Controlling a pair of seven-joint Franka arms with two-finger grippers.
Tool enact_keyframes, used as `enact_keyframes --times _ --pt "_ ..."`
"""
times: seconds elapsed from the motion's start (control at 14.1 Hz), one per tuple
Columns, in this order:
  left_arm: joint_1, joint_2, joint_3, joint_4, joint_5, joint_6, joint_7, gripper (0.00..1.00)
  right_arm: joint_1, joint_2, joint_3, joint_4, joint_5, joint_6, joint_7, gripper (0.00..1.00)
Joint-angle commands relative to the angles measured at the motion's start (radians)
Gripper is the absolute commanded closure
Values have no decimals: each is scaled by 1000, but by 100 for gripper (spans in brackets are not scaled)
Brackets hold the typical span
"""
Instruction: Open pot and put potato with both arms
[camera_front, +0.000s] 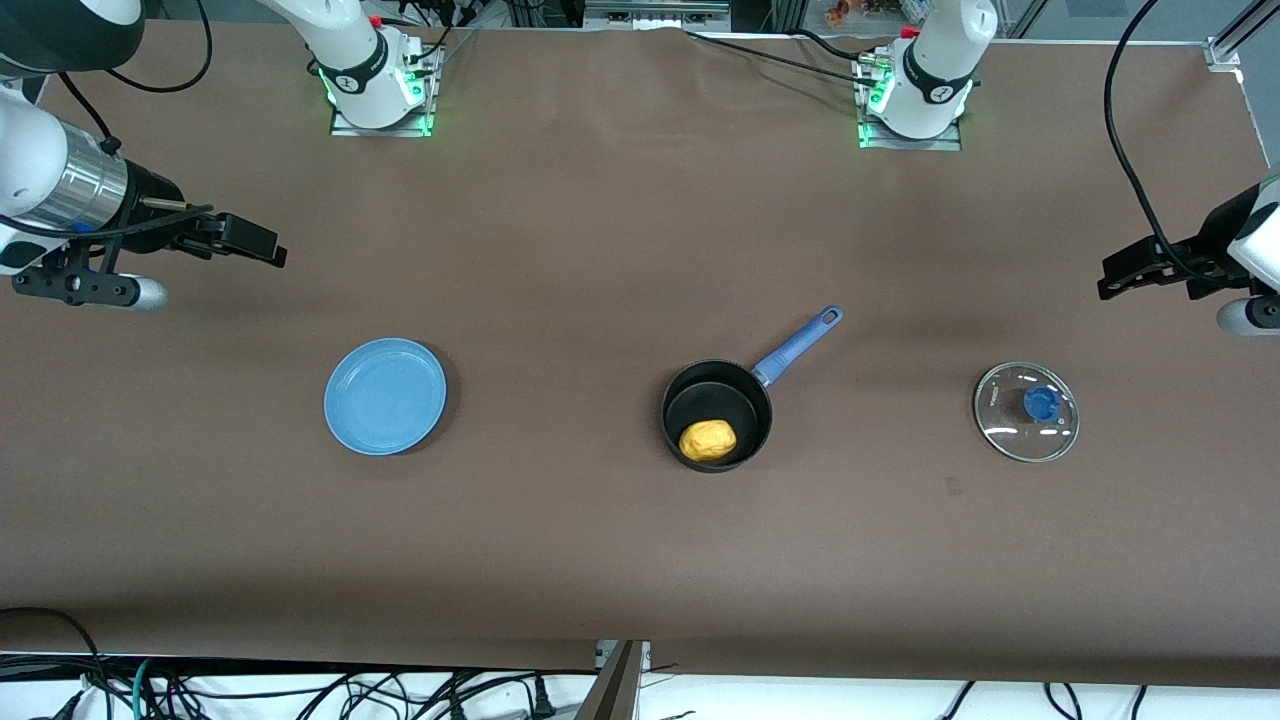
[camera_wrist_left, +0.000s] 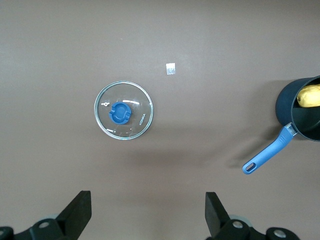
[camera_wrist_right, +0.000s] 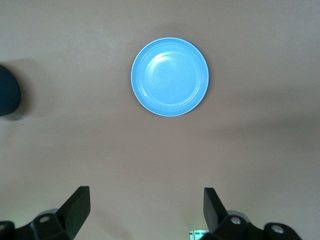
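Observation:
The black pot (camera_front: 716, 414) with its long blue handle (camera_front: 797, 345) stands uncovered near the table's middle. The yellow-orange potato (camera_front: 708, 440) lies inside it. The pot (camera_wrist_left: 301, 110) and potato (camera_wrist_left: 310, 95) also show at the edge of the left wrist view. The glass lid (camera_front: 1027, 411) with a blue knob lies flat on the table toward the left arm's end, also in the left wrist view (camera_wrist_left: 123, 110). My left gripper (camera_front: 1130, 272) is open and empty, up over the table's edge at that end. My right gripper (camera_front: 250, 240) is open and empty, up over the right arm's end.
A flat light-blue plate (camera_front: 385, 396) lies empty toward the right arm's end, also in the right wrist view (camera_wrist_right: 170, 77). A small pale tag (camera_wrist_left: 171, 68) lies on the brown table near the lid. Cables hang below the table's near edge.

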Motion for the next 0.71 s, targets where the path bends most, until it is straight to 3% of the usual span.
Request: enact_keyframes --times 0.0,0.14,0.64 --pt "-4 11 4 26 -12 -20 -10 0 11 -21 -16 -27 -20 2 -28 0" --pt "-4 11 4 26 -9 -20 -9 0 10 -20 -15 -24 -57 6 -35 0" --pt "-4 11 5 26 -14 -21 -9 0 5 -26 -50 -22 -60 -5 -121 0"
